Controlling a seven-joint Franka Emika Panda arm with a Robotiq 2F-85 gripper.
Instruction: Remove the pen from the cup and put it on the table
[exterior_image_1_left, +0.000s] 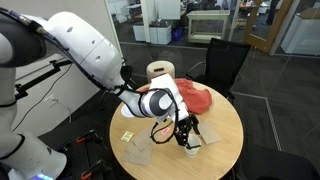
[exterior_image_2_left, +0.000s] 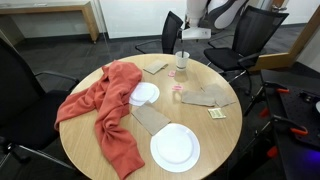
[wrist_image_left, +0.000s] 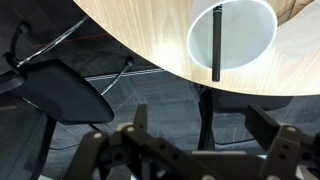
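Observation:
The small white cup (wrist_image_left: 252, 45) stands near the edge of the round light wood table (wrist_image_left: 130, 25). The dark pen (wrist_image_left: 216, 45) lies inside it, seen from above in the wrist view. My gripper (wrist_image_left: 200, 125) is open and empty, its two fingers apart, above the cup and clear of it. In both exterior views the gripper (exterior_image_1_left: 187, 130) (exterior_image_2_left: 183, 42) hangs over the cup (exterior_image_1_left: 193, 144) (exterior_image_2_left: 182, 62) at the table's (exterior_image_1_left: 225, 120) (exterior_image_2_left: 235, 130) rim. The pen can be seen there too.
A red cloth (exterior_image_2_left: 105, 100) (exterior_image_1_left: 195, 97) drapes over the table. Two white plates (exterior_image_2_left: 146, 94) (exterior_image_2_left: 174, 148) and brown paper pieces (exterior_image_2_left: 205, 97) lie on it. A pale stool (exterior_image_1_left: 160, 72) stands at the back. Black chairs (exterior_image_2_left: 250, 40) (exterior_image_1_left: 225, 60) surround the table.

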